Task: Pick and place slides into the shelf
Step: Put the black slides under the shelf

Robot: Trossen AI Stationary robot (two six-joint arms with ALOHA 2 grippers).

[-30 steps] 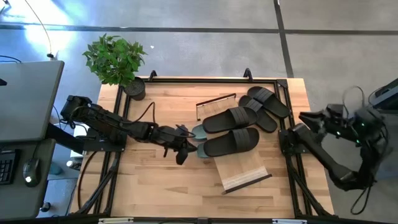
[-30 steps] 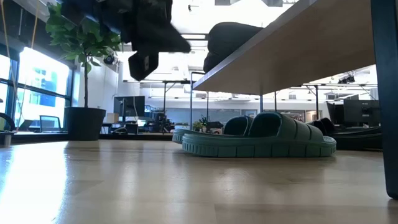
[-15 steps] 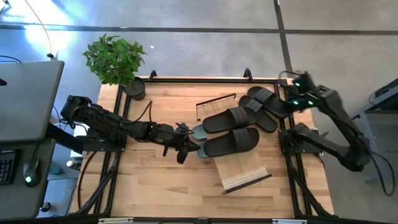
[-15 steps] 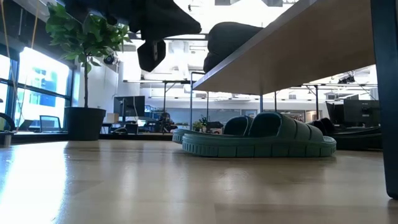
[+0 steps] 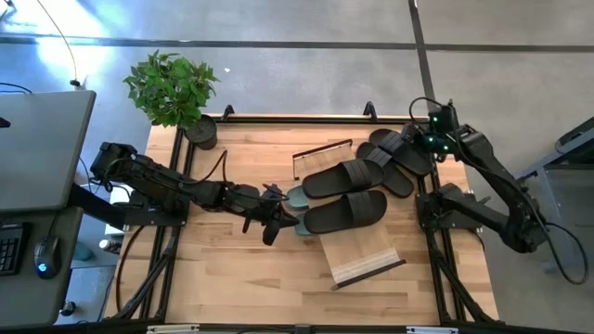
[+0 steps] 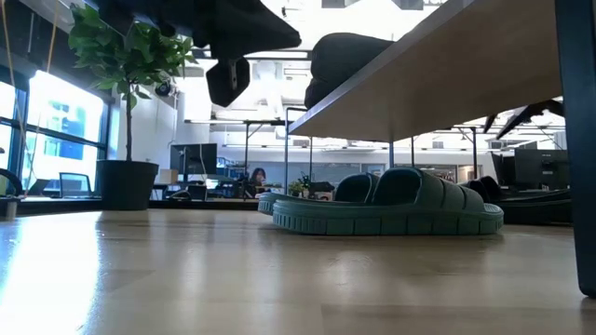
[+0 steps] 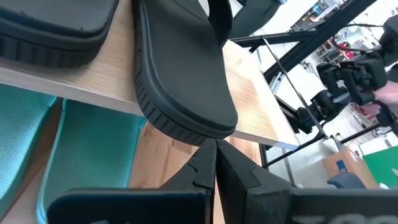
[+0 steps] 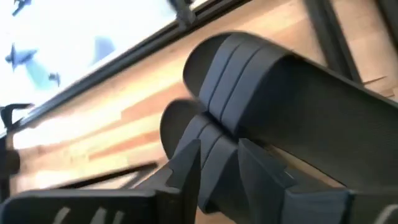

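looking down on your table (image 5: 232,269), you have the shelf (image 5: 362,258) lying askew near the middle, its light-wood plank sloping and its thin black frame showing behind. two black slides, the rear one (image 5: 343,176) and the front one (image 5: 345,211), rest side by side on the plank. two more black slides (image 5: 401,153) lie on the table toward the far right corner, one overlapping the other. the sage-green slides (image 6: 386,207) sit on the table under the plank, with only their ends peeking out at the plank's left edge in the high view.

your left arm reaches across from the left side, and the left gripper (image 5: 269,227) hovers just beside the left end of the front black slide; its fingers (image 7: 208,168) are pressed together with nothing between them, tips close to that slide's sole edge.

your right gripper (image 5: 419,147) hangs over the far-right pair of black slides. its fingers (image 8: 186,165) stand parted, pointing at a strap, and you can see no slide gripped between them.

a potted plant (image 5: 172,90) stands at the far left corner.
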